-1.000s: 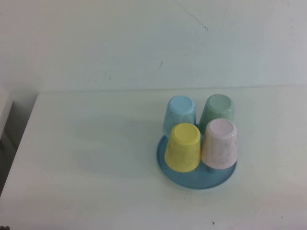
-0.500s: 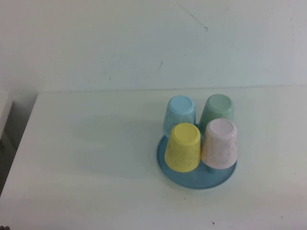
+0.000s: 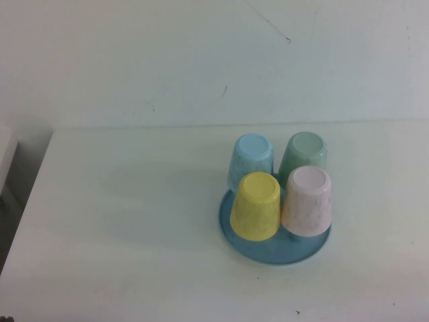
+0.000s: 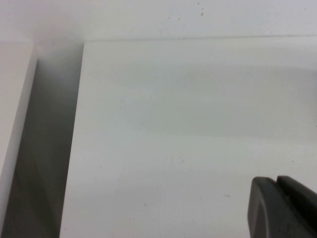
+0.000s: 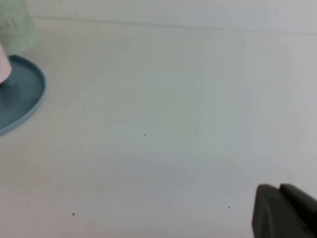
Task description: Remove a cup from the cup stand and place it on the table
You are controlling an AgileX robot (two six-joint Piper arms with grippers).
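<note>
The pale pink cup stands upside down on the front right peg of the round blue cup stand, right of centre on the white table. A sliver of the pink cup and the stand's rim show in the right wrist view. My left gripper hovers over bare table near its left edge, fingers together and empty. My right gripper hovers over bare table to the right of the stand, fingers together and empty. Neither arm shows in the high view.
On the same stand a yellow cup sits front left, a light blue cup back left and a green cup back right, all upside down. A white wall rises behind the table. A gap runs along the table's left edge.
</note>
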